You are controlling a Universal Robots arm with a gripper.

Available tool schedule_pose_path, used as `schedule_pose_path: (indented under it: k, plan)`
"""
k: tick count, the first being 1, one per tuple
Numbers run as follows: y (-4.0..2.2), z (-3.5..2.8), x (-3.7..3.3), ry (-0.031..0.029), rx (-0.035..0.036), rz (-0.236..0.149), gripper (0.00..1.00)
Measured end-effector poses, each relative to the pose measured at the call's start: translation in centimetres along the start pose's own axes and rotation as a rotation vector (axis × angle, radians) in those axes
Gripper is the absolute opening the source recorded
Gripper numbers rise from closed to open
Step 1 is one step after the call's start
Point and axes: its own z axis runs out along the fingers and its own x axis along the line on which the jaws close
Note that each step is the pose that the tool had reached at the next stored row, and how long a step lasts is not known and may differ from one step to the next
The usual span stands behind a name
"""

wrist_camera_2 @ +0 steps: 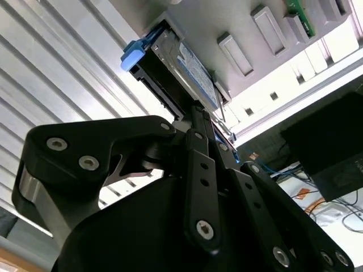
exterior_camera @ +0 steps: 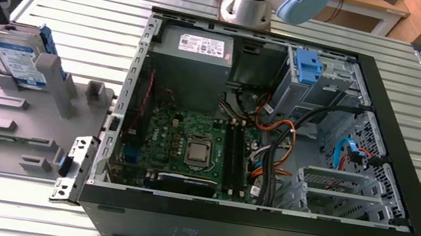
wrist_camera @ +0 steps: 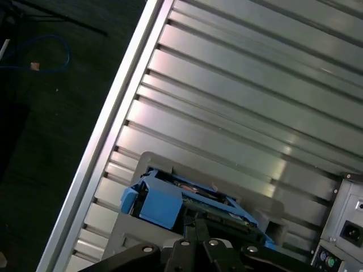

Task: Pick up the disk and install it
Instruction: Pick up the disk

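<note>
Pincer [wrist_camera_2: 199, 110], closure not discernible, sits at upright silver-metal rectangular disk [exterior_camera: 20, 60] with blue rails in grey plastic stand [exterior_camera: 29, 126]; judged best gripped squarely, lifted straight.

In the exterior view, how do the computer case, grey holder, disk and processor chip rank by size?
Largest first:
computer case
grey holder
disk
processor chip
The differences look clear, so no ties.

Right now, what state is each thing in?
disk, standing upright in the grey holder, not installed.
computer case, lying on its side, panel off, interior exposed.
power supply, mounted inside the case.
end effector, right at the disk; contact unclear.
</note>
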Motion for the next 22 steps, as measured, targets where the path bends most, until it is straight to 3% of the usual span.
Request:
schedule_pose_path:
  k: [22]
  plan:
    - [0.0, 0.11, 0.0, 0.0097, -0.0104, -0.399, 0.11]
